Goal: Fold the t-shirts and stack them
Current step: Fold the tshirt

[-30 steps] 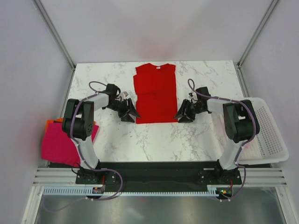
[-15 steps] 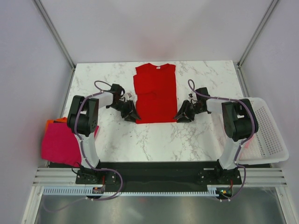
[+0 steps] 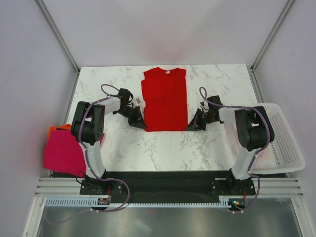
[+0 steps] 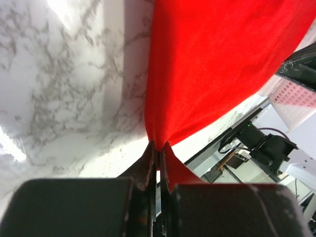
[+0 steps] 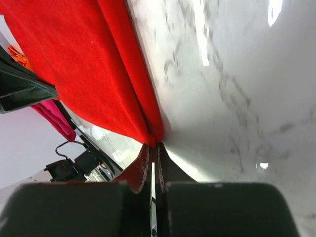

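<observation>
We see the red t-shirt point(image 3: 164, 100) lying flat on the marble desk point(image 3: 163, 148), midway between the left and right edges. Its collar, with the white neck label point(image 3: 167, 72), is toward the far edge and its hem toward the near edge. Its outline is a long rectangle.

The left gripper point(image 3: 140, 122) sits at the hem's left corner and the right gripper point(image 3: 191, 125) at the hem's right corner, both low on the desk. In the left wrist view the fingers point(image 4: 148, 163) are pressed together, with the cloth's corner drawn to a point between them. In the right wrist view the fingers point(image 5: 140, 165) likewise pinch the shirt's corner, where two layers show. From each gripper the shirt spreads away toward the far edge.

A magenta t-shirt point(image 3: 63, 153) lies past the left edge, by the near-left corner, with an orange t-shirt point(image 3: 53, 129) peeking out at its far side. A white perforated basket point(image 3: 284, 143) sits past the right edge, by the near-right corner.
</observation>
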{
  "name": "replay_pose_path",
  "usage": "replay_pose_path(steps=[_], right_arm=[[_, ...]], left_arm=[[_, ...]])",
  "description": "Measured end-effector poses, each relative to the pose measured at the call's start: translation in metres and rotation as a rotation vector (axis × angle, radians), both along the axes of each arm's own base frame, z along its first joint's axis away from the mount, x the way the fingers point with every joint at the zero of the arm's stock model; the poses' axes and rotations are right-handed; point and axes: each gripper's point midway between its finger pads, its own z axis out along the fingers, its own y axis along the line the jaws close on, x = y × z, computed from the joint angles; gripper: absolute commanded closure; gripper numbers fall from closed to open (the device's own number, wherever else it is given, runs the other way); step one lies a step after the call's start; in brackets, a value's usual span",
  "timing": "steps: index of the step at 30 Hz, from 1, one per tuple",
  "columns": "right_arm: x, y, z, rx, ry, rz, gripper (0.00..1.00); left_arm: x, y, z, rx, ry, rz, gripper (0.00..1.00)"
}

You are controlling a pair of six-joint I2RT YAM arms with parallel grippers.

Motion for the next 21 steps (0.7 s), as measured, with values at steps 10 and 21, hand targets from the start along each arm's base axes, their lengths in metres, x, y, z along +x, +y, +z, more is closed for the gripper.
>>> replay_pose_path(steps=[10,21], right_arm=[[-0.041,-0.005,0.037,0.038,-0.051,0.001,1.0],[-0.049,-0.009,0.085,0.076,-0.186,0.005,1.0]], left_arm=[[-0.018,0.005,0.042,-0.014,-0.118,-0.051,0.98],[-0.037,0.002,0.065,-0.018,-0.204,-0.12,0.98]])
